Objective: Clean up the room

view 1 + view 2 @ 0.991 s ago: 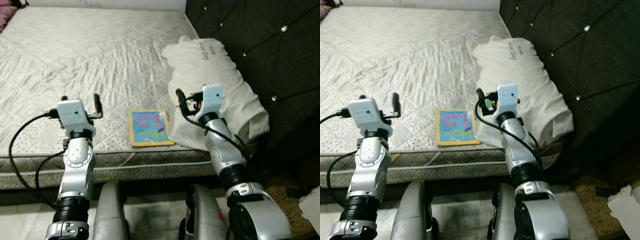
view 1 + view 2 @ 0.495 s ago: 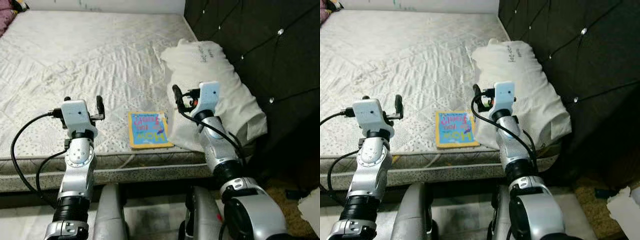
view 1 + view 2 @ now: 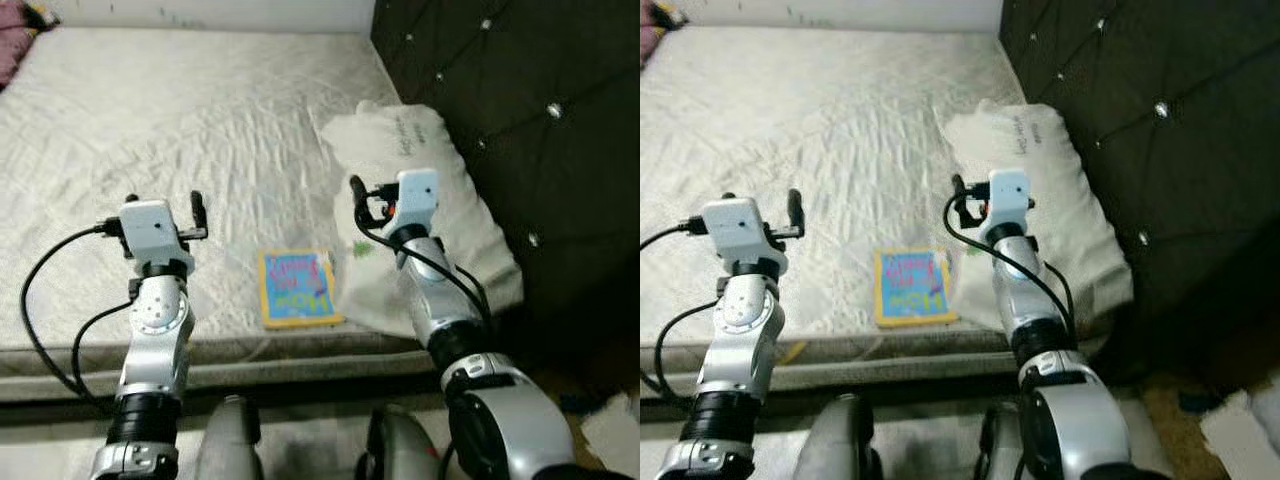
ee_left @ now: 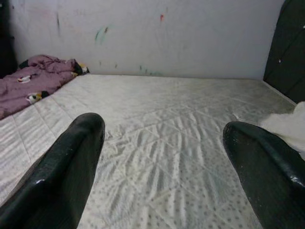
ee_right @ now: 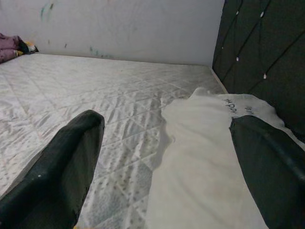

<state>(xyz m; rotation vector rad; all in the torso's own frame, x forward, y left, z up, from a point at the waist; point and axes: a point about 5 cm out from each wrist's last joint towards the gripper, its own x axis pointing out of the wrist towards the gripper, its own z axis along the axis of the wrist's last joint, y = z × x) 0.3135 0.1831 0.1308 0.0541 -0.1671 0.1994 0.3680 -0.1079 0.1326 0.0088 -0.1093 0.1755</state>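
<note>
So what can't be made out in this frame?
- Small yellow-bordered blue picture book: title blurred in the eye views.
- Handwriting on the white pillow: too small in the eye views.
- Crumpled purple cloth: cut by the left wrist view's edge.
- White mattress: near edge hidden by arms.

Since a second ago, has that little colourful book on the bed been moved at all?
No. The book lies at the mattress edge beside the white pillow, as before; its slight shift in the picture is camera movement.

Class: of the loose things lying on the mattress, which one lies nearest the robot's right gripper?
The white pillow, directly beneath the right gripper; the book lies farther off, the purple clothes farthest.
</note>
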